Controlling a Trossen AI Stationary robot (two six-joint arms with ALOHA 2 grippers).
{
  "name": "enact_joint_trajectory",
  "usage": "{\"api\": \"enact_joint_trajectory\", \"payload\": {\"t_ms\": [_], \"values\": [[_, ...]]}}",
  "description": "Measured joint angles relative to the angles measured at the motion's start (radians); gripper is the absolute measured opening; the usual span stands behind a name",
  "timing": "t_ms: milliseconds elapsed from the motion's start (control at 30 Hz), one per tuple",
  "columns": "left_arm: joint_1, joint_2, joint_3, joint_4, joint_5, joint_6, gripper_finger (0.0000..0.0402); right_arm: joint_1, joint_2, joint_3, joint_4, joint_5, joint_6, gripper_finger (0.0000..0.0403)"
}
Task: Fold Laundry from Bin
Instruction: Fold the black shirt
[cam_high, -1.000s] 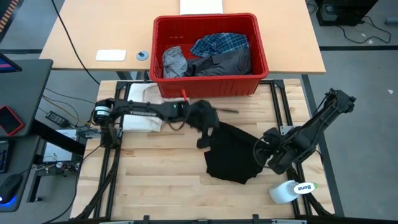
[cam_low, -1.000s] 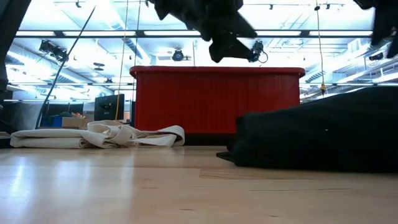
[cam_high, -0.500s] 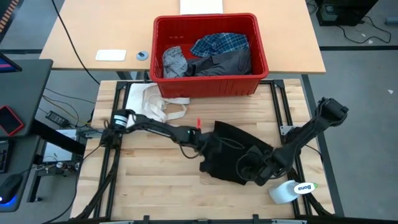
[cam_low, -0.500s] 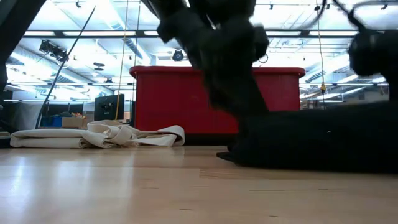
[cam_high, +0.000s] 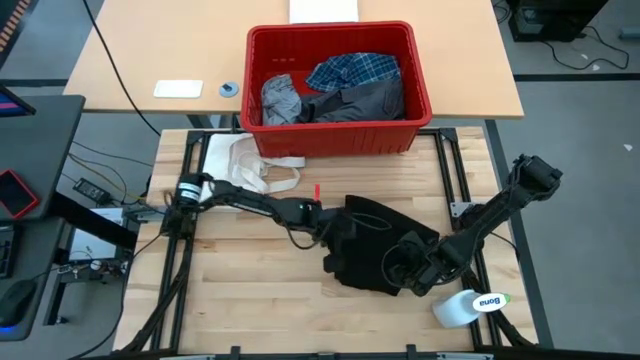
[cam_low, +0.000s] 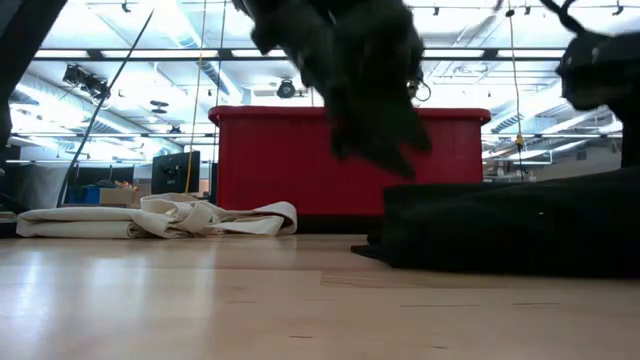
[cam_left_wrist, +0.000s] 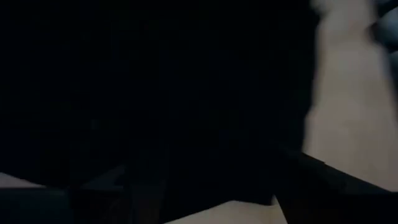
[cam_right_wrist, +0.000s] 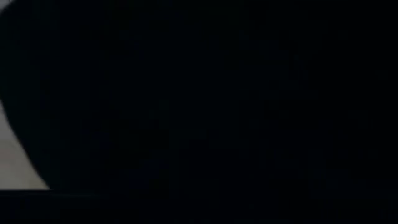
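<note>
The large black garment (cam_high: 372, 245) lies crumpled on the wooden counter (cam_high: 240, 290), in front of the red bin (cam_high: 338, 135). The bin stands at the counter's far edge and holds a blue-and-white plaid shirt (cam_high: 352, 70), a light grey garment (cam_high: 280, 98) and a dark grey garment (cam_high: 362, 100).

The left tool (cam_high: 340, 232) sits at the black garment's left edge, low against the cloth; its fingers are partly open. The right tool (cam_high: 408, 268) is down on the garment's near right part, and its fingers cannot be made out. Both wrist views are filled with dark cloth.

A cream-white cloth with strap loops (cam_high: 245, 160) lies on the counter just left of the bin's front. A white roll (cam_high: 468, 306) rests at the counter's near right corner, just beside the right arm.
</note>
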Motion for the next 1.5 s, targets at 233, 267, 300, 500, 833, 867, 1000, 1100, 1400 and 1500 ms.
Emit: {"api": "enact_joint_trajectory", "payload": {"t_ms": [233, 267, 300, 500, 833, 867, 1000, 1100, 1400, 1500], "values": [[-0.019, -0.064, 0.000, 0.045, -0.001, 0.034, 0.0243, -0.002, -0.067, 0.072, -0.059, 0.112, -0.006, 0.0201], [-0.028, -0.063, 0.000, 0.051, -0.002, 0.049, 0.0243, -0.006, -0.070, 0.074, -0.059, 0.128, 0.004, 0.0201], [-0.038, -0.056, 0.000, 0.059, -0.001, 0.070, 0.0243, -0.011, -0.071, 0.074, -0.062, 0.139, 0.027, 0.0201], [-0.070, 0.050, -0.001, 0.254, -0.016, 0.086, 0.0243, -0.038, -0.041, 0.069, -0.079, 0.140, 0.098, 0.0201], [-0.055, 0.144, 0.000, 0.133, -0.030, 0.007, 0.0243, -0.078, 0.000, 0.033, -0.206, -0.057, 0.064, 0.0201], [-0.055, 0.144, 0.000, 0.083, -0.029, 0.009, 0.0243, -0.078, -0.006, 0.033, -0.199, -0.052, 0.038, 0.0201], [-0.056, 0.133, 0.004, -0.072, -0.025, -0.005, 0.0242, -0.079, -0.027, 0.033, -0.142, -0.050, -0.143, 0.0201], [-0.056, 0.105, 0.000, -0.126, -0.023, -0.014, 0.0237, -0.079, -0.047, 0.033, -0.119, -0.075, -0.281, 0.0201], [-0.053, -0.081, 0.000, -0.067, -0.080, -0.036, 0.0195, -0.084, -0.106, 0.033, -0.123, -0.052, -0.471, 0.0201], [-0.060, -0.081, -0.001, 0.035, -0.213, 0.020, 0.0187, -0.084, -0.123, 0.033, -0.121, 0.043, -0.452, 0.0201]]}}
